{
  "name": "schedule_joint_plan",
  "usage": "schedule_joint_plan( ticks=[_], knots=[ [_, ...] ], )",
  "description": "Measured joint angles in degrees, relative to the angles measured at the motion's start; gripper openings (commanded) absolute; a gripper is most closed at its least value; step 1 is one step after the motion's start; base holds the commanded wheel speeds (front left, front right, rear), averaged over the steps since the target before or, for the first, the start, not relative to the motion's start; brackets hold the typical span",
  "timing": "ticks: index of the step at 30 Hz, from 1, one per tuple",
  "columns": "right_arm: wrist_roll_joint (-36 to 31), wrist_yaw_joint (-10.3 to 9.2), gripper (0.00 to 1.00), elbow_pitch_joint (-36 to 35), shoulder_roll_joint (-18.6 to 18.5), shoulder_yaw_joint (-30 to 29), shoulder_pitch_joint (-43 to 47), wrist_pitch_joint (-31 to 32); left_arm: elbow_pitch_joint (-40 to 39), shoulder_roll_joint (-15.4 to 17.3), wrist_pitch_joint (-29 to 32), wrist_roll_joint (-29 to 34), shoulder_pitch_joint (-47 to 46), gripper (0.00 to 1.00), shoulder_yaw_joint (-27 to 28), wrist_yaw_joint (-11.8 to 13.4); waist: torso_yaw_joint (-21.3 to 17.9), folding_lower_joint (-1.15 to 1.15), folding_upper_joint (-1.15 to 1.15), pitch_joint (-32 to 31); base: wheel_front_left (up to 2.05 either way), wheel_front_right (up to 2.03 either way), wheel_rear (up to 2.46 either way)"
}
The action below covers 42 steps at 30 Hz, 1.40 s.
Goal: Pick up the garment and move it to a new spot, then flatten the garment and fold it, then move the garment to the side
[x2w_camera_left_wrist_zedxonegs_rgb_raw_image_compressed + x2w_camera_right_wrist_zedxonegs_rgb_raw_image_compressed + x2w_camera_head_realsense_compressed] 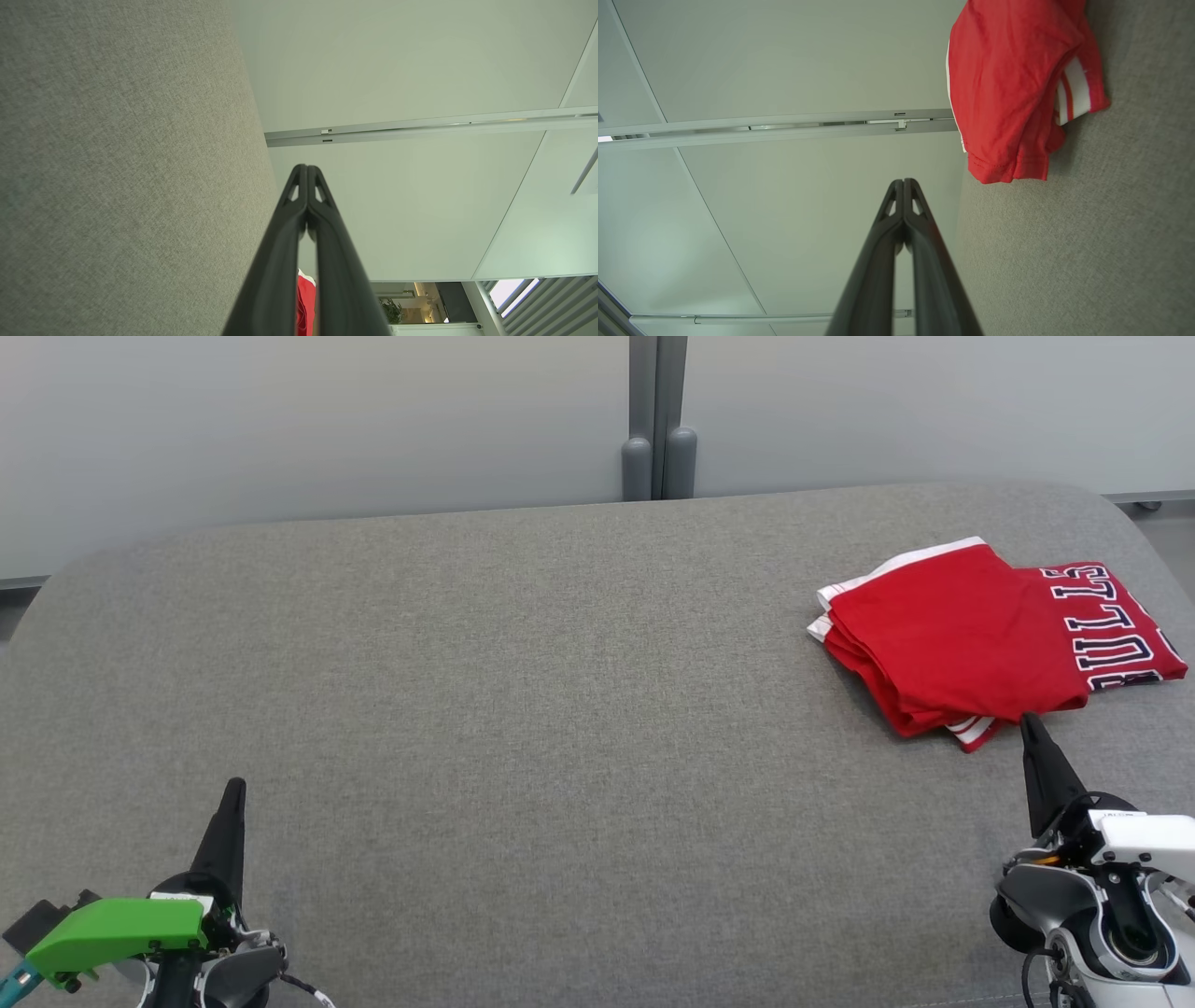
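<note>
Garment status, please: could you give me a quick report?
Left gripper shut, empty. Right gripper shut, empty, near garment, not touching. Garment folded, far right on grey cushion. Nothing between.

- Light: bright, even and diffuse in all three views; pale wall panels point(327, 420) mildly washed out.
- Shadows: soft narrow band under the lower left edge of the red garment point(952, 635) on the grey cushion point(523, 709).
- Glare: window patch point(511, 289), lower right of left wrist view, blown white.
- Focus: head view crisp, weave legible; wrist views softer at bottom centre.
- Distortion: wall rail point(784, 128) slightly bowed.
</note>
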Motion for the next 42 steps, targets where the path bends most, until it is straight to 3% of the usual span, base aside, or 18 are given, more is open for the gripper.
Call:
schedule_joint_plan(
  ticks=[42],
  knots=[
    [0.0, 0.01, 0.0, 0.2, 0.2, -0.3, 0.0, 0.2, -0.1, 0.0, 0.0, 0.0, 0.0, 0.0, 0.0, 0.0, 0.0, 0.0, 0.0, 0.0, 0.0, 0.0, 0.0]
  ],
)
